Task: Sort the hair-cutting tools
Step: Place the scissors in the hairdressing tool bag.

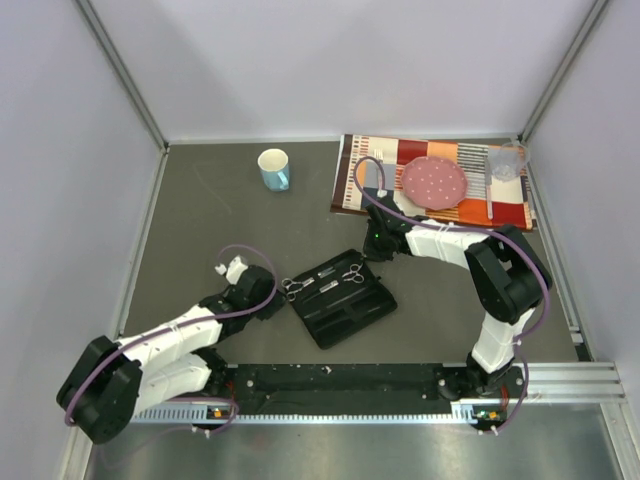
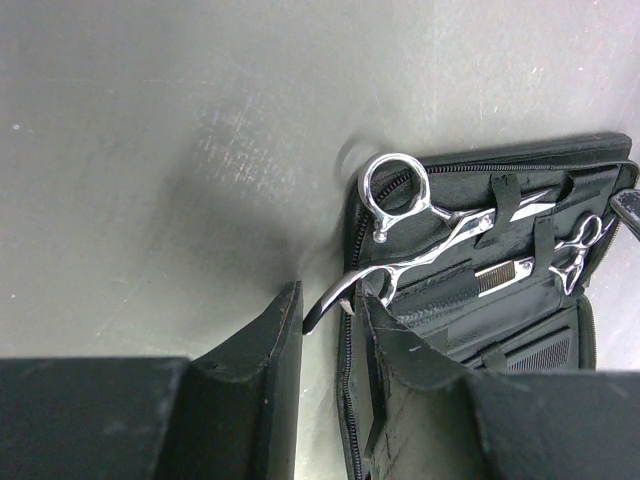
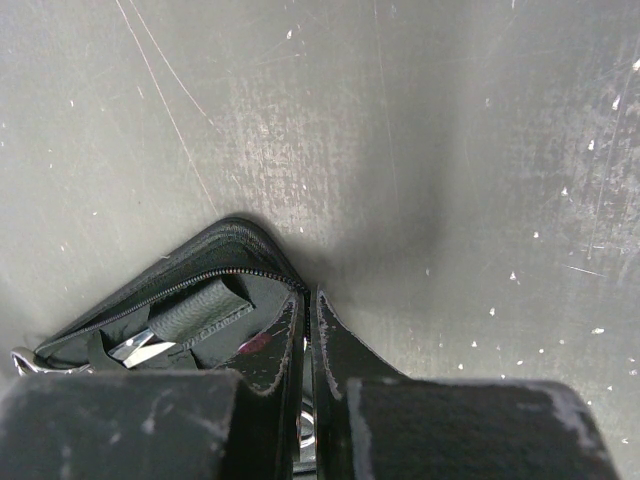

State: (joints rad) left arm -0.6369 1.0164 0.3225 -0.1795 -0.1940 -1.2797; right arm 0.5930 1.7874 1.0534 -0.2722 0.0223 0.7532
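While gripping with the left claw [image 2: 330, 298] only the lower finger ring of the larger scissors [image 2: 440, 214], risks a pivot or slip on smooth metal. Keeps the blades tucked under elastic straps of the open case [image 2: 540, 150], pointing toward 3 o'clock. Pulling toward 9 o'clock could snag them and drag the case across the worktop [image 2: 150, 150]. Has the right claw [image 3: 312, 320] closed on nothing seen, tips at the case's 1 o'clock corner; cannot tell how firmly pressed. If loose there, could jolt the smaller scissors [image 1: 353, 275] and comb [image 2: 503, 272] strapped alongside.
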